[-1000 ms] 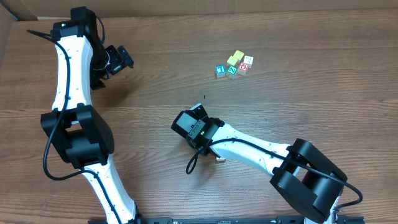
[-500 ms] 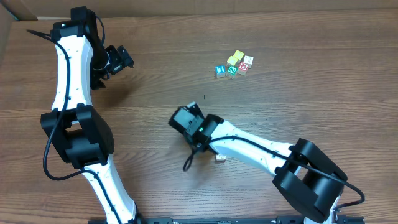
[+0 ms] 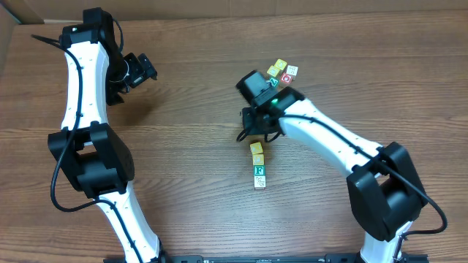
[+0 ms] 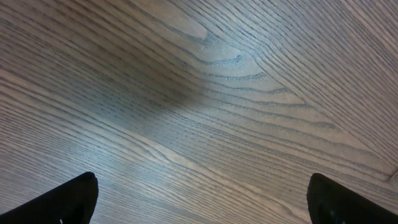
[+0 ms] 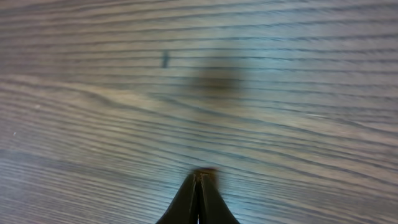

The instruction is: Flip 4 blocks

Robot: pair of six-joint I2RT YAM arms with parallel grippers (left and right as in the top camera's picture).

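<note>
Brown wood-grain table [image 3: 183, 44] fills my screens, mostly bare. The left gripper [image 4: 202, 202] hangs far out at the left edge, jaws spread wide over empty wood, nothing between them. I read that as parked clear of the work. The right gripper [image 5: 199, 186] is clenched tight on nothing, its tips pointing at bare grain, and the overhead shows that wrist sitting right beside the small cluster of cubes [image 3: 281, 71] near the table's top. Below the wrist there's a neat line heading toward me: yellow block [image 3: 256, 149] first, then the green F block [image 3: 258, 172], then the cream block [image 3: 259, 183] touching it. The yellow stretch may be two cubes; I can't tell. Lined up apart like that, they look sorted out from the cluster.
</note>
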